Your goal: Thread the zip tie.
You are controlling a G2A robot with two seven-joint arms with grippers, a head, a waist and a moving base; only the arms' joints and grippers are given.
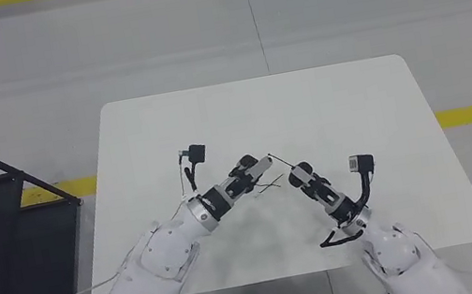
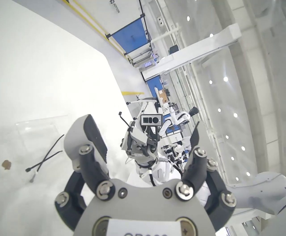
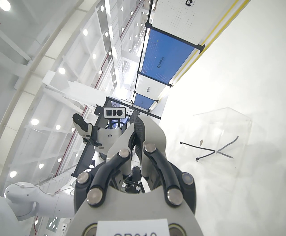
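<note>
- Left gripper (image 2: 143, 121): fingers spread wide, nothing between them. It hangs above the table (image 1: 353, 107), facing the right gripper.
- Spare ties (image 2: 45, 160): two, crossed, flat on the table beside a clear plastic piece (image 2: 40, 125). The wrist views resolve them; the top view gives faint dark lines by the grippers.
- Tie (image 2: 124, 119): the left wrist view shows it sticking out of the right fingers, one end free. The top view shows a thin line between the grippers.
- Right gripper (image 3: 136, 118): fingers pinched together on the tie.
- Both grippers sit near the table's centre; the side and far edges are well apart from them.
</note>
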